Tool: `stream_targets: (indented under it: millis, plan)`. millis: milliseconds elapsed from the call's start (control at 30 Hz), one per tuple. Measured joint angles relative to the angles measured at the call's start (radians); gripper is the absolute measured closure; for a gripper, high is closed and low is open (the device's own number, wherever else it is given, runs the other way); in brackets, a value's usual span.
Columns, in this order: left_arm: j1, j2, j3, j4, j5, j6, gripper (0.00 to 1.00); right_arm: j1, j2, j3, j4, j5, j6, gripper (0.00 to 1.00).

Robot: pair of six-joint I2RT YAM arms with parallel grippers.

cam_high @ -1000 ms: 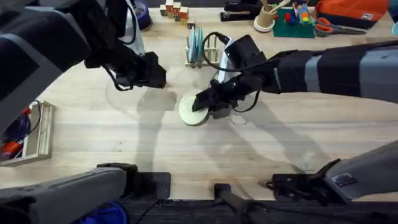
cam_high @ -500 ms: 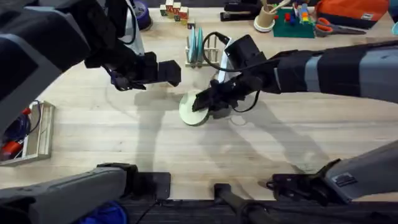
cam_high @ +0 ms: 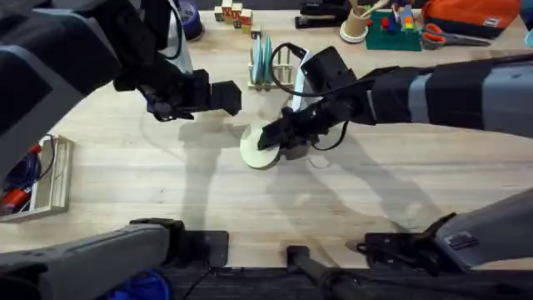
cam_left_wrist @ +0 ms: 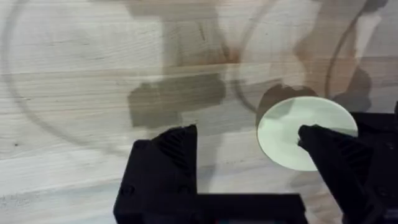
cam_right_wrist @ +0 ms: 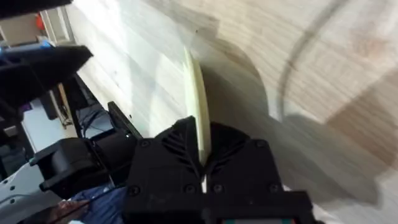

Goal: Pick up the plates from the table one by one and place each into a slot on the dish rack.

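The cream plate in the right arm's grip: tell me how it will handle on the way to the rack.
The cream plate looks thin and keeps a straight edge between the right end effector fingers, so it is probably stiff and light. It is pinched with the fingers reaching in to about its middle, but it may still pivot or slip if swung fast. Being round, it could roll if dropped on edge.

Two grippers are counted: the left gripper (cam_high: 236, 97) and the right gripper (cam_high: 265, 137). One cream-yellow plate (cam_high: 256, 150) is seen on one wooden tabletop (cam_high: 150, 183). One dish rack (cam_high: 268, 65) is counted, in which blue-teal plates (cam_high: 263, 60) stand, their number not discernible.
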Motion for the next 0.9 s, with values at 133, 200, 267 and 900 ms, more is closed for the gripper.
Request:
stream_targets:
  millis: [133,200,267,900]
  plan:
    - [0.000,0.000,0.000,0.000,-0.004,0.000,0.007,-0.009,-0.023,0.006,-0.058,0.013,-0.019,0.969]
    - [0.000,0.000,0.000,0.001,-0.004,0.000,0.006,-0.023,-0.040,0.012,-0.102,0.030,-0.032,0.969]
    - [0.000,0.000,0.000,0.003,-0.004,0.000,0.007,-0.041,-0.058,0.022,-0.139,0.056,-0.051,0.969]
    - [0.000,0.000,0.000,0.032,-0.023,0.000,0.007,-0.118,-0.229,0.365,-0.490,0.435,-0.187,0.969]
